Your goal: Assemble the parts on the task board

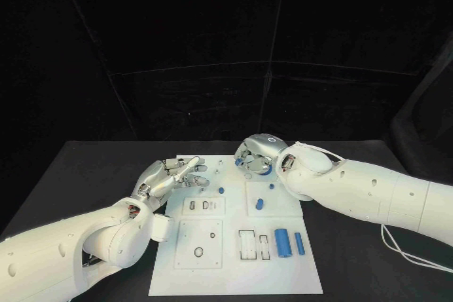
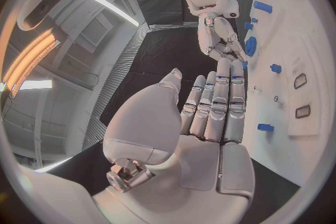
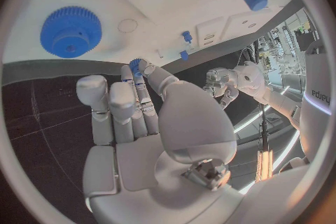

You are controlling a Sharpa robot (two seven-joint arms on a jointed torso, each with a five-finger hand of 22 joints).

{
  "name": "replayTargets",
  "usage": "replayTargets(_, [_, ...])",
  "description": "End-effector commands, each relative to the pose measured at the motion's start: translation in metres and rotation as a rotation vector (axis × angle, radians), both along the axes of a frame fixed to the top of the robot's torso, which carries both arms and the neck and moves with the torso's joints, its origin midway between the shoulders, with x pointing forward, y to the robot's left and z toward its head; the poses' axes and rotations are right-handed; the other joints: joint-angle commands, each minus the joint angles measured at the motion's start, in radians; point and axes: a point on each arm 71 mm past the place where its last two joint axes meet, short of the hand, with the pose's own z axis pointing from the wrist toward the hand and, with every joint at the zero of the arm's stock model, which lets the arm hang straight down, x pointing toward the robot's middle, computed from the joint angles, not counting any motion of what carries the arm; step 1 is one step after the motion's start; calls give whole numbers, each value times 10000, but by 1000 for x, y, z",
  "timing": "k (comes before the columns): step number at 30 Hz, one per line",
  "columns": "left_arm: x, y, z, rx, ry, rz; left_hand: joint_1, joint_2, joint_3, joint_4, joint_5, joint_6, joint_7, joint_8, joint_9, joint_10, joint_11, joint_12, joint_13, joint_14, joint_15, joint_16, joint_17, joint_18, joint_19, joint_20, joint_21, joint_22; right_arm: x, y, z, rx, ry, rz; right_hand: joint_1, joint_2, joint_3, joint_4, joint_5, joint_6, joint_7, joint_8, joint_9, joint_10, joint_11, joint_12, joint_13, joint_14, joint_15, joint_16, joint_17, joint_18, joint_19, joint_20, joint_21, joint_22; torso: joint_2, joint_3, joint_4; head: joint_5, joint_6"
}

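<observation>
The white task board (image 1: 236, 276) lies in the middle of the black tabletop (image 1: 85, 177), with wide bare tabletop on both sides and before its far edge. The left hand (image 1: 175, 174) is at the board's left edge, near the far corner, with its fingers straight and close together and nothing in them, so it is released. The right hand (image 1: 260, 154) is over the far edge of the board, fingers curled down. In the right wrist view a small blue part (image 3: 136, 65) sits between the thumb and fingertips of this hand, so it seems to pinch it, though the view is poor here. Near it on the board lies a blue gear (image 3: 68, 32) with a toothed rim. Two blue cylinders (image 1: 282, 242) lie side by side toward the near right edge of the board, a little apart from each other. A small blue peg (image 1: 260, 202) and another small blue piece (image 1: 222, 190) stand in the middle zone. The board's near part, between the recessed slots, has open room.
</observation>
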Motion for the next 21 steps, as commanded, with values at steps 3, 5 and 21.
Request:
replayTargets(3, [0, -1, 2, -95, -20, -149, 67, 68, 20, -54, -7, -20, 43, -40, -14, -57, 17, -37, -11, -58, 40, -36, 16, 116, 11, 80, -46, -12, 5, 6, 6, 634, -482, -271, -33, -106, 91, 14, 55, 39, 44, 4, -7, -2, 15, -8, 1, 106, -61, 77, 9, -132, 41, -18, 53, 18, 43, -12, 32, 19, 7])
replayTargets(5, [0, -1, 2, -100, -25, -156, 68, 72, 23, -55, -8, -22, 43, -43, -13, -61, 18, -39, -10, -64, 42, -41, 19, 115, 7, 82, -49, -14, 7, 10, 6, 632, -444, -261, -38, -113, 108, 22, 58, 35, 47, 0, -8, -9, 18, -13, -1, 103, -59, 82, 10, -132, 38, -17, 59, 22, 51, -4, 19, 46, 15])
replayTargets(21, [0, -2, 3, -101, -11, -200, 67, 80, 31, -59, -11, -23, 48, -51, -9, -84, 27, -49, -7, -111, 58, -81, 33, 111, -24, 93, -70, -29, 19, 34, -2, 393, 118, -164, -85, -144, 221, 106, 21, 20, 59, -14, -13, -35, 31, -24, -4, 93, -45, 139, 50, -134, 20, -2, 95, 48, 151, -33, 99, 44, 60])
